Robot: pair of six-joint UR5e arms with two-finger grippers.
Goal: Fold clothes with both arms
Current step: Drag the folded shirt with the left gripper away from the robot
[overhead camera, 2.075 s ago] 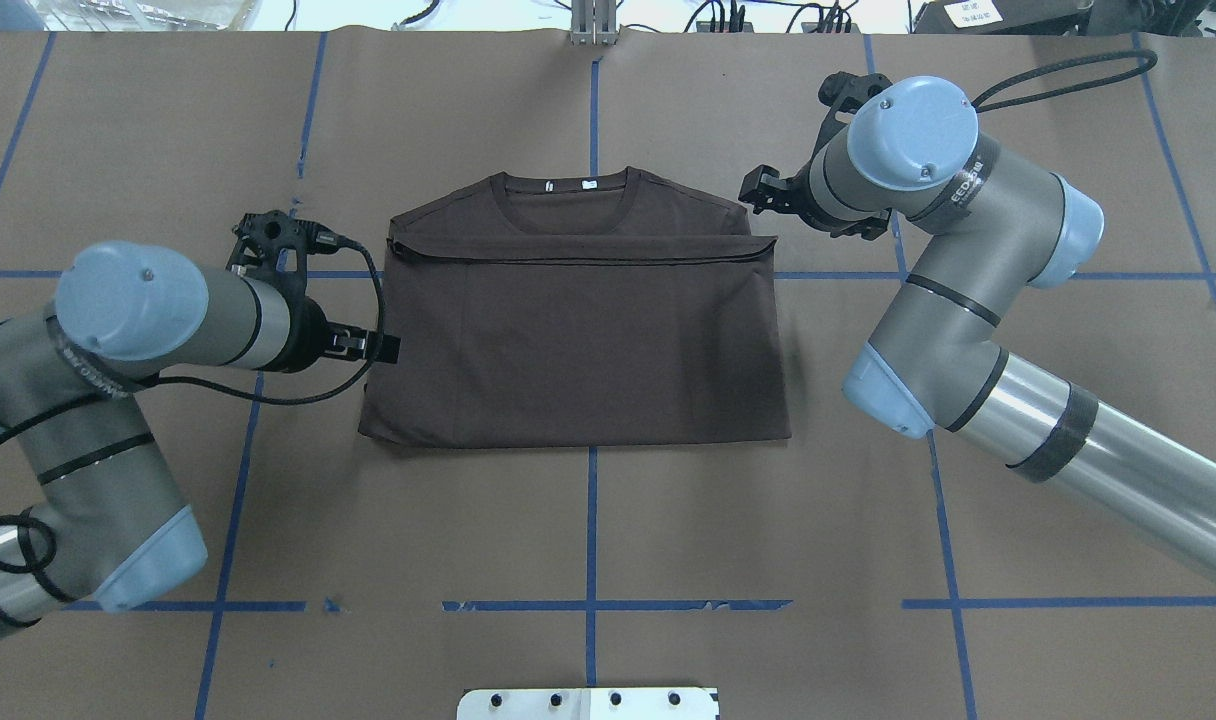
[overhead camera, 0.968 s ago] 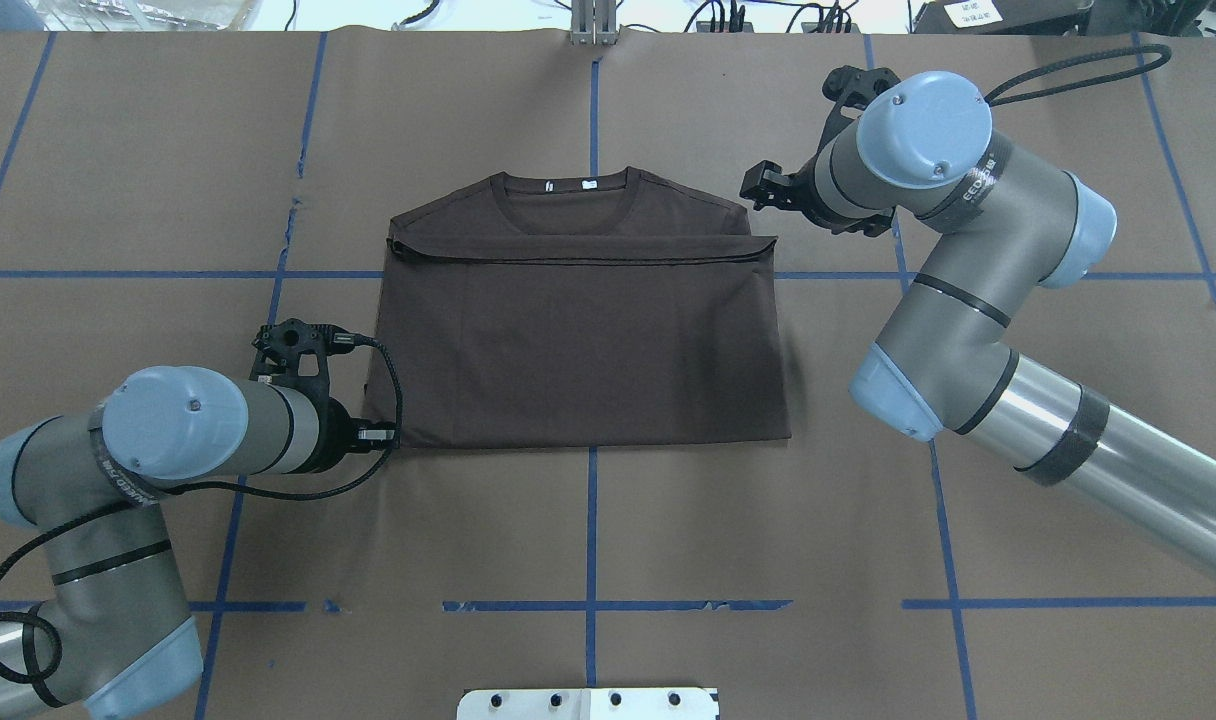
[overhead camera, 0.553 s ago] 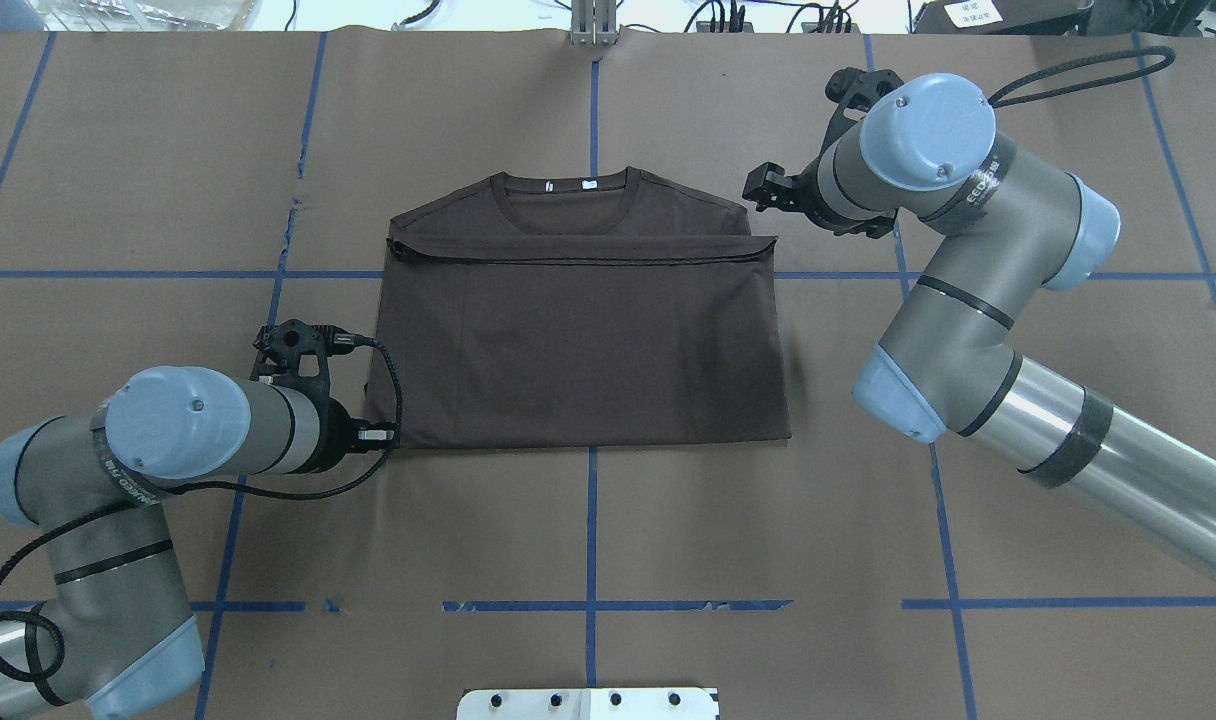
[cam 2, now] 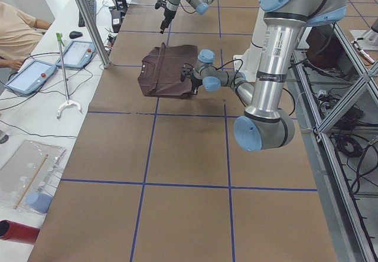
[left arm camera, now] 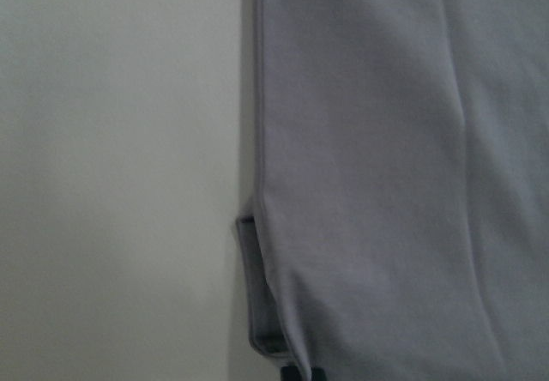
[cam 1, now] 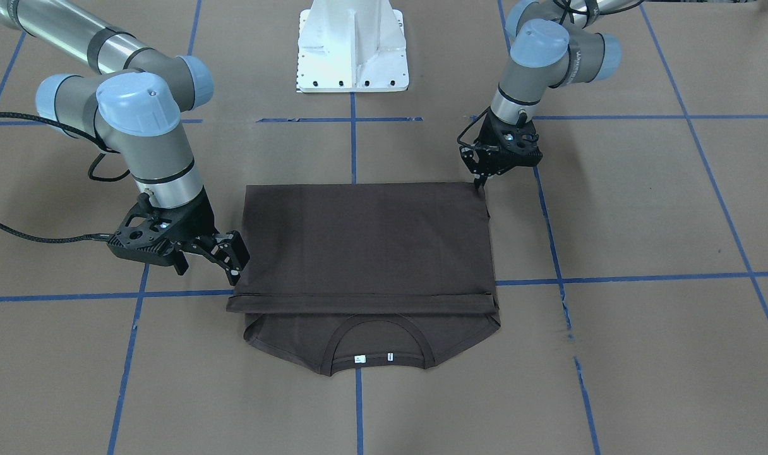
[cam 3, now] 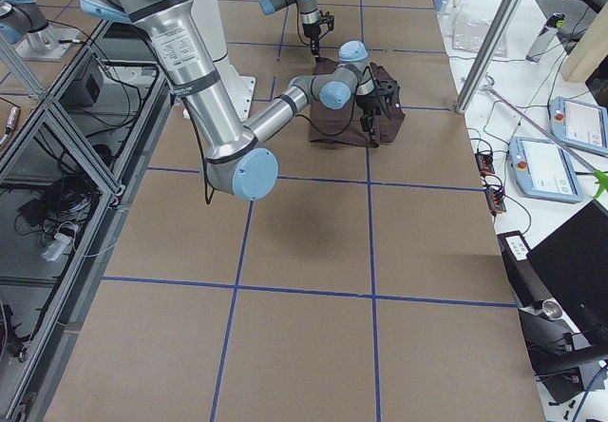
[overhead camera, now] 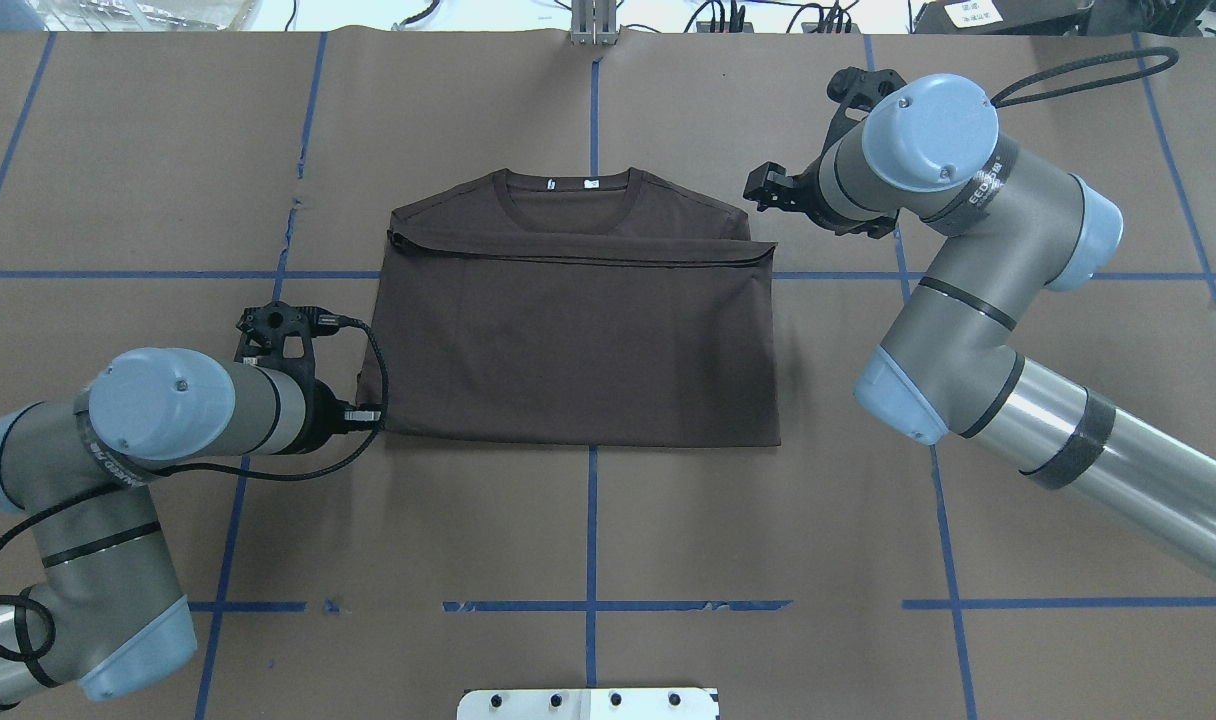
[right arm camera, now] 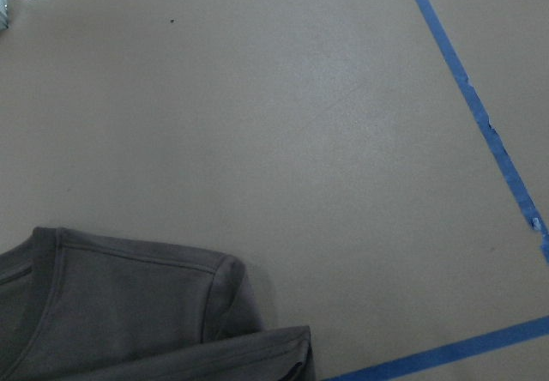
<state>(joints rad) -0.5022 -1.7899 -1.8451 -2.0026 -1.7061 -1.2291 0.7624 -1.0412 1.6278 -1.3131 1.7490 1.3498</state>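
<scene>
With the half-folded T-shirt (overhead camera: 578,350) flat straight out from the white pedestal (cam 1: 352,50), the left gripper (cam 1: 483,182) pinched narrow on its pedestal-side corner and the right gripper (cam 1: 235,260) spread wide and empty beside the far shoulder, a one-sided pull likely skews the fold.

Left arm (overhead camera: 158,415): folded, left gripper (overhead camera: 370,414) low at 8 o'clock, clamped on shirt (overhead camera: 578,340) corner. Right arm (overhead camera: 968,260): right gripper (overhead camera: 758,192) at 2 o'clock, jaws apart.
</scene>
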